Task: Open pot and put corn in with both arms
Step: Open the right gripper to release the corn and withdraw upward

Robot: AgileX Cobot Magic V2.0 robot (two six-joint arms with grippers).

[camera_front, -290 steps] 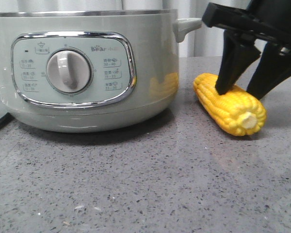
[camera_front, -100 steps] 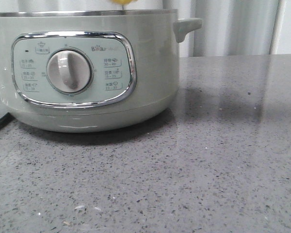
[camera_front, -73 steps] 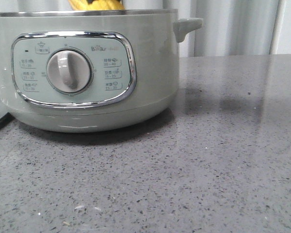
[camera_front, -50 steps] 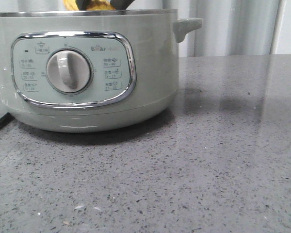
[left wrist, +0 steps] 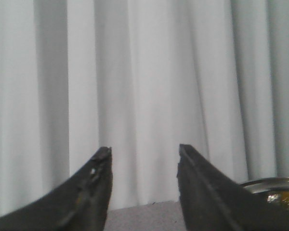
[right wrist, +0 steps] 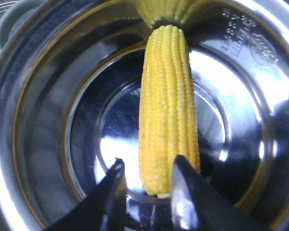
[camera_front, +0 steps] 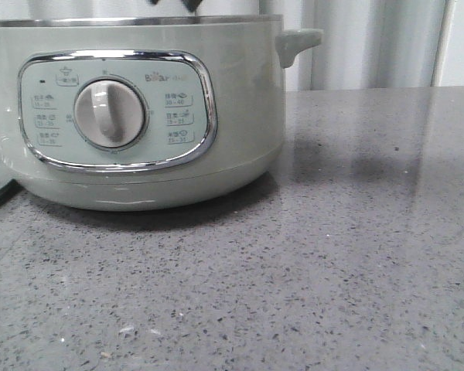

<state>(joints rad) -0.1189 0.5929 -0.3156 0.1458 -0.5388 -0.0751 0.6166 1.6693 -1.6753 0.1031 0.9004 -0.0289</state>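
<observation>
On pot (camera_front: 240, 116), "Bear" logo (camera_front: 156, 77), corn (right wrist: 168, 110) inside

A speckled grey stone countertop (camera_front: 332, 270) runs back to pale pleated curtains (camera_front: 371, 42).

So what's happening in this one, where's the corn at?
The pot stands open on the grey counter, no lid on it. The corn lies inside its shiny steel bowl. The right gripper sits just above the cob's near end, fingers apart on either side of it; whether they touch it is unclear. The left gripper is open and holds nothing, facing a white curtain, with a bit of steel rim at the view's edge.
</observation>
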